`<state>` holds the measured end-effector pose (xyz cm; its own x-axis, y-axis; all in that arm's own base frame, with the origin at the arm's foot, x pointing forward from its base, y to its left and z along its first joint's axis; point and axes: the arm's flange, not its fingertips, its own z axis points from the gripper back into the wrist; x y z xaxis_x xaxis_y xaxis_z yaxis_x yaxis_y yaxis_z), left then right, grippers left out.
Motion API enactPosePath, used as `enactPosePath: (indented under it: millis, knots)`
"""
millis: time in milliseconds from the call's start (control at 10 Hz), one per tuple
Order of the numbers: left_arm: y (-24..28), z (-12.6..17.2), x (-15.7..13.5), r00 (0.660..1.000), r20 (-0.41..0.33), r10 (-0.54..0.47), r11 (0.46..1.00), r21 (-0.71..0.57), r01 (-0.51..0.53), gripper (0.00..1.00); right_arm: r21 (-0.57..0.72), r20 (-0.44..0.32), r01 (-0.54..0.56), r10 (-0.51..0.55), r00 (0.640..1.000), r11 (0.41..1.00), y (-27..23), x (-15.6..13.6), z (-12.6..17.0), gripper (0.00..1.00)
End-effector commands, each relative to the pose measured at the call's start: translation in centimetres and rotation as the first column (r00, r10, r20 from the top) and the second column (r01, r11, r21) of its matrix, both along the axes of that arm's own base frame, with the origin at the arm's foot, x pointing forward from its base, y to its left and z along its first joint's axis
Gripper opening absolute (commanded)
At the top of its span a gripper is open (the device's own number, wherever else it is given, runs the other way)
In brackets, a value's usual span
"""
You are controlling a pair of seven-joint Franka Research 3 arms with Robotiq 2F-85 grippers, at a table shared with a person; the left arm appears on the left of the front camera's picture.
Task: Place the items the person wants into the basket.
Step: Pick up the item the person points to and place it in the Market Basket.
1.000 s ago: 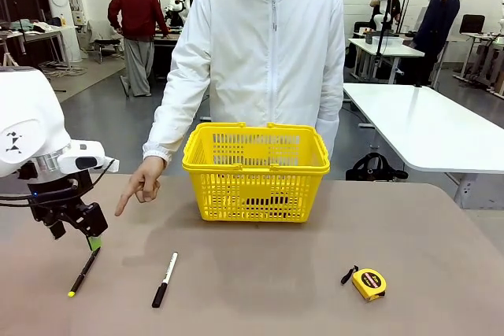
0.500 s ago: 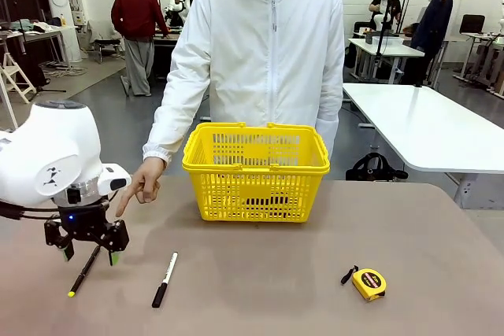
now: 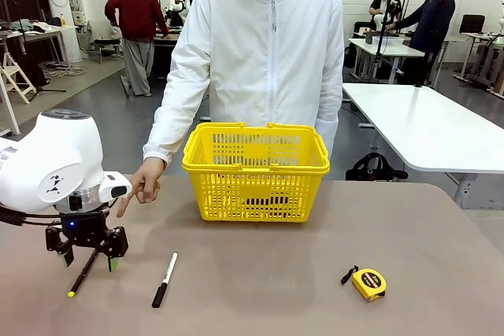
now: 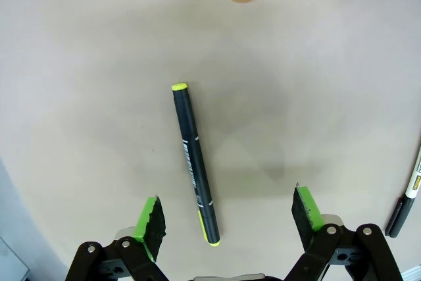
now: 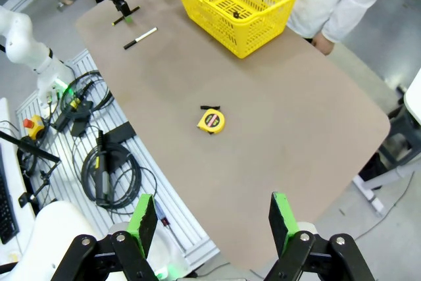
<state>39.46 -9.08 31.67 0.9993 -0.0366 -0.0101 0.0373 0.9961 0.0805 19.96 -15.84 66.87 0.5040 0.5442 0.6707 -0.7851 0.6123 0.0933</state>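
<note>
- Since a moment ago, the left gripper has swung over the black pen and come down lower, so its two fingers now stand on either side of the pen.
- That looks like it is getting ready to pick the pen up, but it has not grabbed it yet.
- From the left wrist view, the left gripper is open wide, and the pen lies flat on the table between the green pads, nearer one pad than the other.
- The person's hand points a finger down at the pen.
- The yellow basket sits in the middle of the table, well apart from the pen.
- The right gripper is high above the table, open wide and holding nothing.
</note>
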Motion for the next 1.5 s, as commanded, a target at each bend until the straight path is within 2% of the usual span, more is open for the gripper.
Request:
enactPosePath:
  millis: [0, 600, 700, 800, 900, 1000, 1100, 1400]
  knots:
    - [2.7, -2.0, -3.7, 1.0, 0.027, -0.006, 0.999, -0.043, 0.007, 1.0, 0.023, 0.01, -0.025, 0.025, 1.0, 0.999, 0.1, 0.0, 0.0, 0.89]
    - [3.9, -2.3, -3.6, 1.0, 0.018, -0.007, 0.995, -0.102, 0.009, 1.0, 0.023, 0.01, -0.025, 0.025, 1.0, 0.999, 0.1, 0.0, 0.0, 0.89]
    - [3.8, -2.4, -3.6, 1.0, 0.013, -0.015, 0.995, -0.103, 0.016, 0.47, 0.023, 0.01, -0.025, 0.025, 1.0, 0.999, 0.1, 0.0, 0.0, 0.89]
    - [3.8, -2.4, -3.6, 1.0, 0.008, -0.017, 0.995, -0.103, 0.018, 0.46, 0.023, 0.01, -0.025, 0.025, 1.0, 0.999, 0.1, 0.0, 0.0, 0.89]
    - [3.9, -2.4, -3.6, 1.0, 0.005, -0.018, 0.995, -0.101, 0.019, 0.0, 0.023, 0.01, -0.025, 0.025, 1.0, 0.999, 0.1, 0.0, 0.0, 0.89]
    - [3.9, -2.4, -3.6, 1.0, 0.001, -0.018, 0.995, -0.101, 0.018, 0.41, 0.023, 0.01, -0.025, 0.025, 1.0, 0.999, 0.1, 0.0, 0.0, 0.89]
    - [3.9, -2.5, -3.5, 1.0, -0.005, -0.021, 0.995, -0.103, 0.02, 0.0, 0.023, 0.01, -0.025, 0.025, 1.0, 0.999, 0.1, 0.0, 0.0, 0.89]
    - [3.9, -2.6, -3.5, 0.999, -0.021, -0.026, 0.994, -0.103, 0.024, 0.02, 0.023, 0.01, -0.025, 0.025, 1.0, 0.999, 0.1, 0.0, 0.0, 0.89]
